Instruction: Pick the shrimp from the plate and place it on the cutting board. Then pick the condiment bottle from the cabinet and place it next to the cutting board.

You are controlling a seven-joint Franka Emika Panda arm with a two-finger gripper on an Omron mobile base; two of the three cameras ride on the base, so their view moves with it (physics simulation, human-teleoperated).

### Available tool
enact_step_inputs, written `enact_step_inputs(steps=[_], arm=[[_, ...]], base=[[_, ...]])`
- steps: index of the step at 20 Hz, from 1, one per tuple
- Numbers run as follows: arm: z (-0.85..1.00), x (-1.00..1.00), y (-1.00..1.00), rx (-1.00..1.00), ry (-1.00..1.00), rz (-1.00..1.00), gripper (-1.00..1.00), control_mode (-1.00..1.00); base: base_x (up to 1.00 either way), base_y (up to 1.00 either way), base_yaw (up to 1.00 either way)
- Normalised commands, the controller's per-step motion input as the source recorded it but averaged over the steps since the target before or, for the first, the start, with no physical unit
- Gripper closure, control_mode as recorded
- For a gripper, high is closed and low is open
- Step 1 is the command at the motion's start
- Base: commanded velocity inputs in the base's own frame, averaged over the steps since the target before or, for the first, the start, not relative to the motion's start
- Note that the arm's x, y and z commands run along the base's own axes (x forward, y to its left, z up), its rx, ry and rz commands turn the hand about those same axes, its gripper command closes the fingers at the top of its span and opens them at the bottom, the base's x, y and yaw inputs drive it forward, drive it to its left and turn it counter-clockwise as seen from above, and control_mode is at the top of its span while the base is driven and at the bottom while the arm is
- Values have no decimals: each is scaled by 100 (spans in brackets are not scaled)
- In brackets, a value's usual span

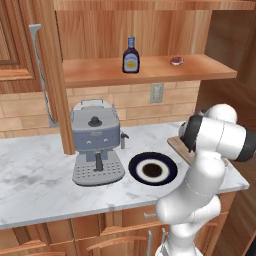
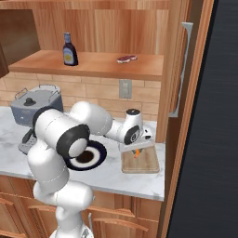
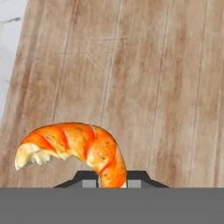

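pincer (image 3: 112, 178) clamped tight on shrimp (image 3: 74, 146), held low over the cutting board (image 2: 141, 162), right of the plate (image 1: 152, 170). condiment bottle (image 1: 131, 55) upright on cabinet (image 1: 150, 70) shelf.

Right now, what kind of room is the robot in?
A kitchen, most likely: a coffee machine and a plate sit on a marble counter, with a condiment bottle on the wooden cabinet shelf above.

shrimp (image 3: 72, 146): orange with darker stripes, pale cream end
board (image 3: 144, 87): light brown, streaked grain
plate (image 1: 153, 169): navy rim, white ring, dark centre
bottle (image 1: 131, 56): dark navy, blue cap, yellow-white label
counter (image 1: 40, 185): white marble, grey veins
lump (image 1: 176, 61): dark red, possibly pinkish on top
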Motion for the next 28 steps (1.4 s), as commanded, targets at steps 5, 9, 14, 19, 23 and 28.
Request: enact_step_inputs(steps=[5, 9, 14, 19, 23, 28], arm=[[-36, 23, 0, 0, 0, 0, 100, -100], [-49, 24, 0, 0, 0, 0, 100, -100], [-38, 16, -1, 0, -2, 0, -100, -100], [33, -3, 0, 0, -9, 0, -100, -100], [48, -14, 5, 0, -14, 0, -100, -100], [40, -21, 21, 0, -13, 0, -100, -100]], base=[[0, 0, 0], [0, 0, 0], [0, 0, 0], [0, 0, 0], [0, 0, 0], [0, 0, 0]])
